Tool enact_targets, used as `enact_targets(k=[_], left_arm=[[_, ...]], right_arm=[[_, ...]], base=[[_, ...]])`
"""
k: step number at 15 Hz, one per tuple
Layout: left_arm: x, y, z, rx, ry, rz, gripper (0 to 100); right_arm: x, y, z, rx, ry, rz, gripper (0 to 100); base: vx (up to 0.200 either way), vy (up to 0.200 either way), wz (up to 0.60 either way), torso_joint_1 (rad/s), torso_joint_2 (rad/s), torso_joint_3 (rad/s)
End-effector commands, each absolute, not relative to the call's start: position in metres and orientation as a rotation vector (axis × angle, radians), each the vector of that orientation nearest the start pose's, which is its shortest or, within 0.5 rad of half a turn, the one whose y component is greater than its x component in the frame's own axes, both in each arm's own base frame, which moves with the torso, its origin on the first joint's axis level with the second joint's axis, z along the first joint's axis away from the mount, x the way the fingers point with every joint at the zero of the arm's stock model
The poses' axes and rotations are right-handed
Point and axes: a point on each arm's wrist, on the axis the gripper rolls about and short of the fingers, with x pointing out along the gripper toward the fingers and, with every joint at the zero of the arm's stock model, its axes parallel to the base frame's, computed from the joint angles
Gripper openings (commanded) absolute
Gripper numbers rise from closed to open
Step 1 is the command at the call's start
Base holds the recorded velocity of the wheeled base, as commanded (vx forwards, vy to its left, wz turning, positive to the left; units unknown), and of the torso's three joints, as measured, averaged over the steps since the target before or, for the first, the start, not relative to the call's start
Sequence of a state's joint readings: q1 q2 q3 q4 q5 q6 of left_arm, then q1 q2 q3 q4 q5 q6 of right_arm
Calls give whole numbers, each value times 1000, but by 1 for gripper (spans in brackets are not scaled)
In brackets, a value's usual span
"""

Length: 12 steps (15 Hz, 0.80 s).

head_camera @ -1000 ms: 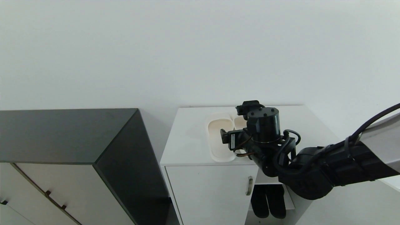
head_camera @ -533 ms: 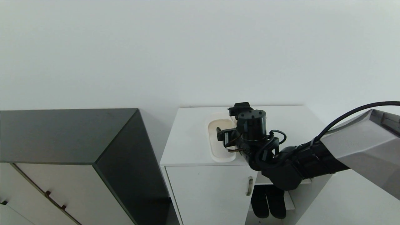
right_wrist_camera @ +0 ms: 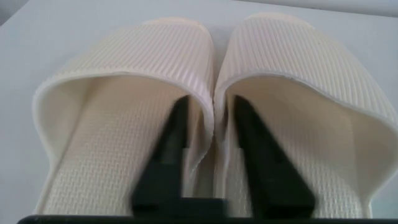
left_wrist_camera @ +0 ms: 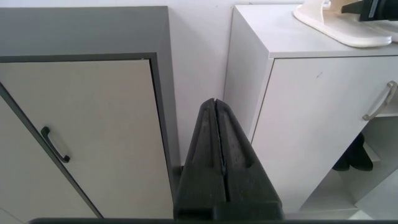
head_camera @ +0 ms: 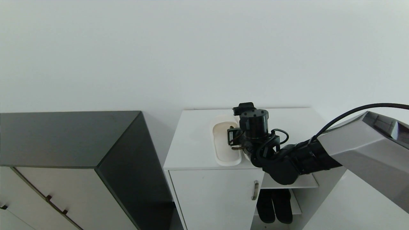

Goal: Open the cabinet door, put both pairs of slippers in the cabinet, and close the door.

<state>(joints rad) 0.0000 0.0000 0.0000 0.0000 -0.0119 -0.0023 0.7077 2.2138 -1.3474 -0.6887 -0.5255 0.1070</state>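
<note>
Right tool [right_wrist_camera: 210,107] fingers apart, straddling adjacent inner edges of cream slippers [right_wrist_camera: 124,56] on white cabinet top [head_camera: 191,143]. Left tool [left_wrist_camera: 215,109] fingers together. Black slippers [head_camera: 274,207] on lower shelf.

The cream slippers [right_wrist_camera: 112,143] were of ribbed woven cloth, soft and matt. The right claw [right_wrist_camera: 210,106] looked like matt black plastic. The white cabinet [head_camera: 198,143] was smooth and matt, its handle [head_camera: 255,189] of brushed, faintly shiny metal.
</note>
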Motion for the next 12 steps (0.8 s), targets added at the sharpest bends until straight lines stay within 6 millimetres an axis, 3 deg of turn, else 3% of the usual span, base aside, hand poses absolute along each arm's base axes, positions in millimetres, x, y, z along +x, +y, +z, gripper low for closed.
enact_targets(k=[1,5,8,10,12], left_arm=[[-23,0,75,-3,0,-12,0],[-23,0,75,0,0,-11,0],[-23,0,75,-2,0,-11,0],[-23,0,75,-3,0,-11,0],[-23,0,75,-5,0,-11,0]], right_arm=[[349,283,137,2,157,172,0],[344,279,145,7,148,173,0],[309,266,175,5,126,226,0],[273,260,188,0,129,279,0],[226,241,196,-11,145,353,0]], base=[[0,0,0,0,0,0],[0,0,0,0,0,0],[0,0,0,0,0,0],[0,0,0,0,0,0],[0,0,0,0,0,0]])
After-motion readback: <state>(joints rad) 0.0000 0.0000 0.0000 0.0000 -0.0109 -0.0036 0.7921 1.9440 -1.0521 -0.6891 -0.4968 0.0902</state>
